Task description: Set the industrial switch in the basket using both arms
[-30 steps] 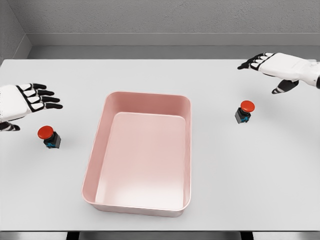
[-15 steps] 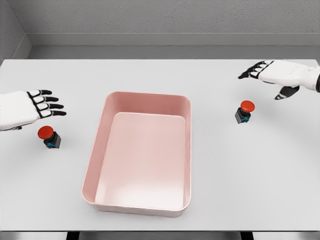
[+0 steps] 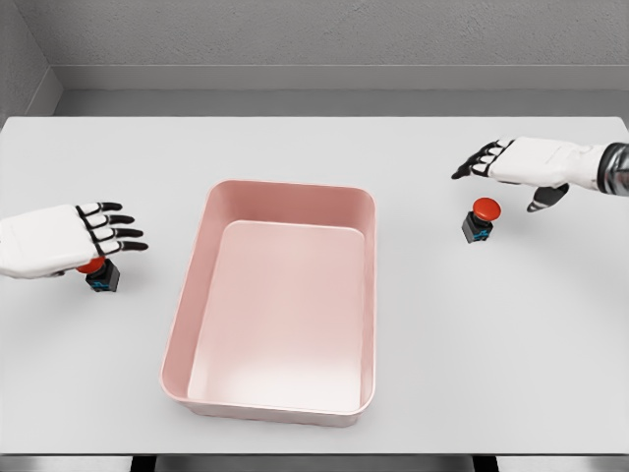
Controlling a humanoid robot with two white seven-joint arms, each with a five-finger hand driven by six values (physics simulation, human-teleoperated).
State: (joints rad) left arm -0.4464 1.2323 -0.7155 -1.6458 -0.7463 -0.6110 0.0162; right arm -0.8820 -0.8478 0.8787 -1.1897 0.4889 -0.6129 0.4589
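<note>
Both hands have come lower and nearer their switches than a second ago. From the head camera, the left hand (image 3: 61,239) now hangs over the left industrial switch (image 3: 100,273) near the bench's left edge, covering most of its red cap; before, it sat higher and the whole cap showed. Its fingers (image 3: 116,220) are stretched out flat and a little spread, holding nothing, and whether the palm touches the cap cannot be told. The right hand (image 3: 518,161) has slid in from the right edge and down toward the right industrial switch (image 3: 479,219), and now hovers just behind it, apart from it. Its fingers are extended and relaxed with the thumb hanging down, and it grips nothing. Neither switch has shifted; each stands upright on its dark base with the red cap on top.

The pink basket (image 3: 193,295) lies in the middle of the bench (image 3: 314,147), between the two switches and well apart from each. It is a shallow rectangular tray with rounded corners, its long sides running from the near edge toward the far edge, and nothing is in it.

The bench top is plain white. Behind its far edge runs a grey ledge and a grey textured wall (image 3: 324,34).
</note>
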